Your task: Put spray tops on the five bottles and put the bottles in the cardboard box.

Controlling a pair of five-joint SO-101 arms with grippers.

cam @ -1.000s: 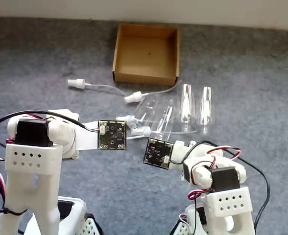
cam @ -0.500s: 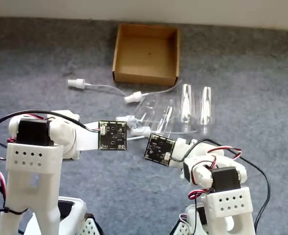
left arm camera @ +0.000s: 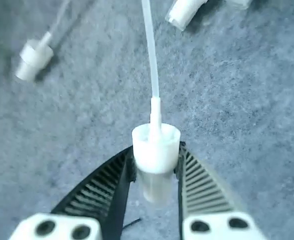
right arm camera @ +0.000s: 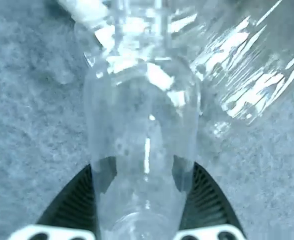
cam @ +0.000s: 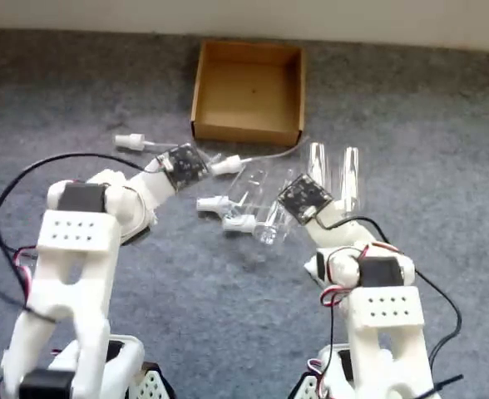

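The left end effector [left arm camera: 155, 155] grips a spray top [left arm camera: 155, 142], tube pointing forward. The right end effector [right arm camera: 143, 170] grips a bottle [right arm camera: 142, 100]. Align the tube with the bottle neck before inserting; the box [cam: 244, 131] lies well ahead of both.

Both arms extend forward, left gripper [left arm camera: 154, 156] and right gripper [right arm camera: 144, 172] each clamped.
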